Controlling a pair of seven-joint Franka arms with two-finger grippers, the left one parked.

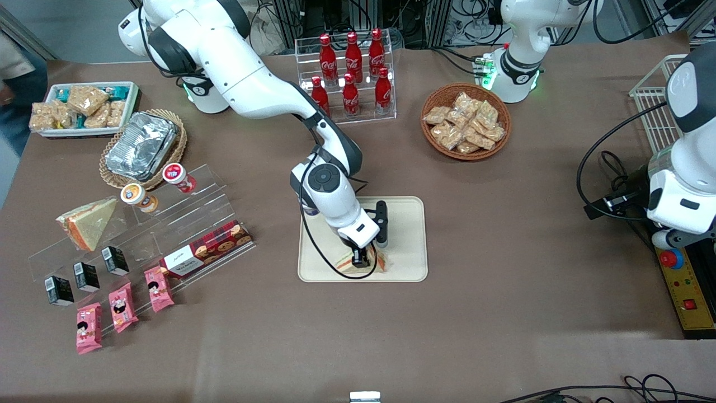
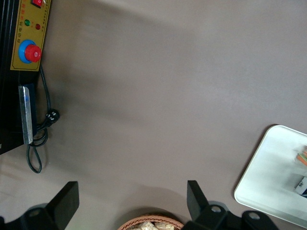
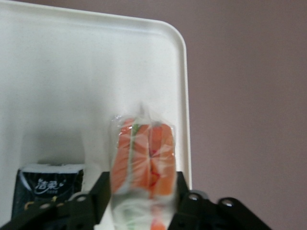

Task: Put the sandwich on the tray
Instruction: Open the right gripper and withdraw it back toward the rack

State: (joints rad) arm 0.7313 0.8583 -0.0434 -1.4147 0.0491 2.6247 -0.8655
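You have the gripper [image 1: 363,258] down over the tray [image 1: 405,224], at the tray's edge nearest the front camera, and its fingers [image 3: 96,196] are opening around the sandwich [image 1: 376,263]. In the front view that puts it in the lower middle of the frame, with the white arm slanting down to it from the upper left. The sandwich sits low on the tray; whether it touches the tray floor you cannot tell. In the wrist view the clear wrap and the red-orange and green filling [image 3: 144,158] show between the two black fingers, with the tray rim [image 3: 184,96] just beside the sandwich and brown tablecloth [image 3: 249,96] past it. A small black packet [image 3: 48,189] lies on the tray just beside the sandwich.

At the left of the front frame a second wedge sandwich [image 1: 89,221] leans on the clear stepped shelf [image 1: 184,215], well apart from the tray. The rack of red cola bottles [image 1: 352,73] stands at upper centre, and the wicker basket of snack packets [image 1: 465,120] to the right of it in the frame.
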